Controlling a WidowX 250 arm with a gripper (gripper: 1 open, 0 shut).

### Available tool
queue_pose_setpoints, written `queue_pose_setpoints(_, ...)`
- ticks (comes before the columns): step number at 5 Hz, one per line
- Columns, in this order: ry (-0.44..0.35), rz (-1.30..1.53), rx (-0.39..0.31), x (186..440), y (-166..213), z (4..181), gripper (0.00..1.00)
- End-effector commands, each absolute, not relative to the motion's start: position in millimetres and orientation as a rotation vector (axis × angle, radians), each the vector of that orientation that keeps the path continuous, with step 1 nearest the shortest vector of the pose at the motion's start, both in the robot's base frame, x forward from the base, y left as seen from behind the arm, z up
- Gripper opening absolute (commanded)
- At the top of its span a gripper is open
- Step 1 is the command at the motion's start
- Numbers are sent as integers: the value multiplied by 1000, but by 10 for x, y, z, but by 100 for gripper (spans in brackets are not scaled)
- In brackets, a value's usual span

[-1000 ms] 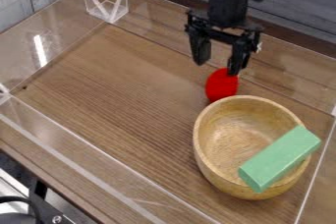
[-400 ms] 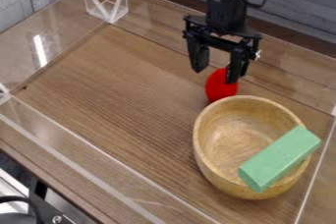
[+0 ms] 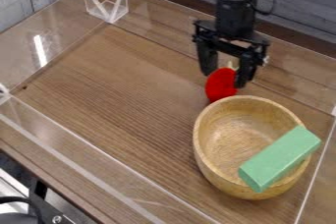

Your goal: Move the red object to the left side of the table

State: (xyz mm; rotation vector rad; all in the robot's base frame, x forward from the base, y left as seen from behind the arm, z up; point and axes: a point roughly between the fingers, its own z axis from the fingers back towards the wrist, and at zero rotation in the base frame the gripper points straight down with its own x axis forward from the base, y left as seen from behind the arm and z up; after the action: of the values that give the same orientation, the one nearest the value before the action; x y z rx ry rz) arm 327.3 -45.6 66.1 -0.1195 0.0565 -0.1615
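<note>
The red object (image 3: 219, 86) is a small rounded toy resting on the brown wood-grain table (image 3: 118, 90), just behind the rim of the wooden bowl. My black gripper (image 3: 230, 69) points straight down directly over it, open, with one finger on each side of the toy's upper part. The fingertips sit low around its top, which they partly hide. I cannot tell whether the fingers touch it.
A wooden bowl (image 3: 226, 138) stands at the front right with a green rectangular block (image 3: 280, 157) leaning across its rim. Low clear acrylic walls (image 3: 73, 154) border the table. A clear folded stand (image 3: 105, 5) sits at the back left corner.
The open gripper has shifted right and come down, from beside and above the red object to straddling its top. The toy, bowl and block have stayed put.
</note>
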Motion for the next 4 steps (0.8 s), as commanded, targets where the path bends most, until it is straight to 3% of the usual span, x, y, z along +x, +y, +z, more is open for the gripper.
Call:
queue_pose_setpoints(1,-24,-204,-113,3507,-499,825,100)
queue_pose_setpoints(3,-12,-354,-106,3311,-408,934,100)
queue_pose_setpoints(4,-27,-259,-103,3276,-307,918,100)
